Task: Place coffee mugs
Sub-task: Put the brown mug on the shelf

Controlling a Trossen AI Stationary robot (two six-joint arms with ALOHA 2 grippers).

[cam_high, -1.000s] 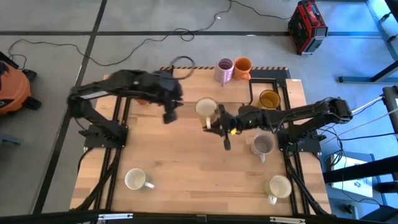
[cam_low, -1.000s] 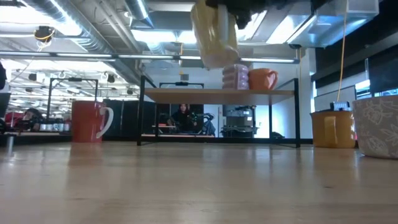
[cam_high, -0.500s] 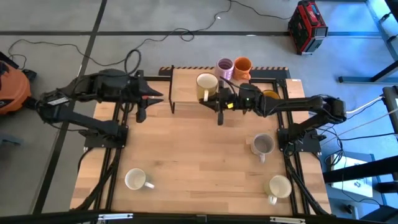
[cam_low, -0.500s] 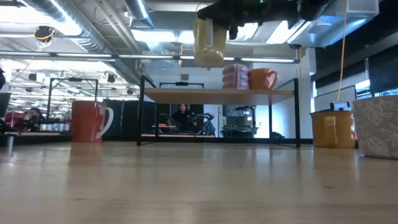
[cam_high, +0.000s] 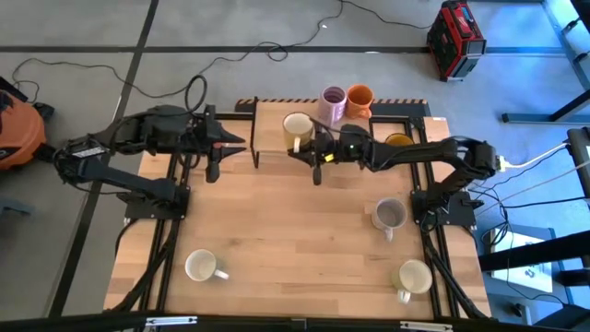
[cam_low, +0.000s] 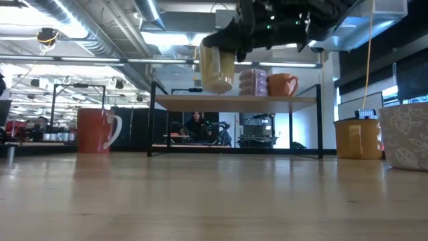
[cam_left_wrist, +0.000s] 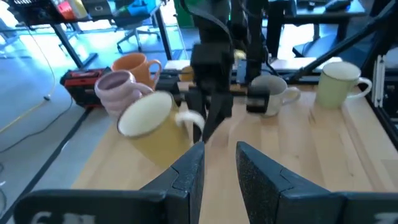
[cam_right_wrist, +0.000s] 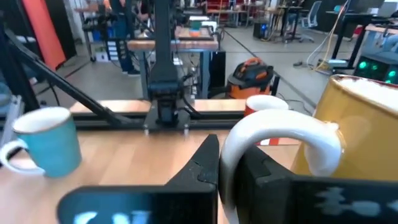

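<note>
Mugs sit all over the table, and one cream-and-yellow mug (cam_high: 297,129) hangs in the air at the raised shelf (cam_high: 267,115), pinched by its white handle in the right gripper (cam_high: 316,152), whose fingers are squeezed narrow on it. In the high view a purple mug (cam_high: 332,101) and an orange mug (cam_high: 359,98) stand on the shelf just beyond that claw, a mustard mug (cam_high: 398,143) lies behind it along the arm, a grey mug (cam_high: 389,215) and a cream mug (cam_high: 413,276) sit well back toward the near edge, and a white mug (cam_high: 201,266) stands far off on the other side. The left gripper (cam_high: 214,157) waits at the table's left edge, well apart from the held mug, fingers partly apart and holding nothing.

Low view: the held mug (cam_low: 217,67) hangs tilted above the shelf top (cam_low: 234,99), with the purple (cam_low: 253,82) and orange (cam_low: 282,84) mugs standing just beside the claw. A red-orange mug (cam_low: 95,130) stands well away on the tabletop.

Left wrist view: its own fingers (cam_left_wrist: 186,177) stand with a small gap; ahead, the right claw grips the tilted mug (cam_left_wrist: 152,124).

Right wrist view: the white handle (cam_right_wrist: 280,146) sits clamped between the fingers, touching them.
</note>
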